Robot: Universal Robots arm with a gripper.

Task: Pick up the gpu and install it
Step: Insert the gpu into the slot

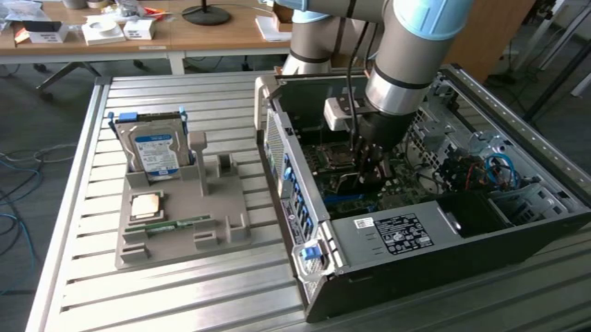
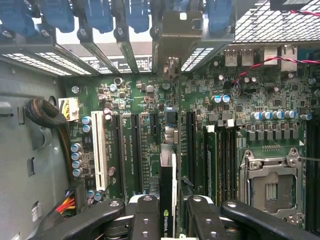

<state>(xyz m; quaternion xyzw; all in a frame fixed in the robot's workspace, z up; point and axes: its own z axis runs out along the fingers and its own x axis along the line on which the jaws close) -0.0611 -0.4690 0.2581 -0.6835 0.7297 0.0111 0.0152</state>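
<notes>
Black gpu (image 2: 166, 200), green motherboard (image 2: 150, 105), white slot (image 2: 100, 150) — silver hard drive (image 1: 148, 129), blue label (image 1: 155, 153)

The exterior camera stands off from me, high up, looking down at an angle across the slatted worktop (image 1: 185, 290) and into the open computer case (image 1: 461, 270). My wrist camera sits just behind my pincer (image 2: 170, 207), facing close onto the motherboard (image 2: 145, 100). Both views share that board inside the case.
</notes>
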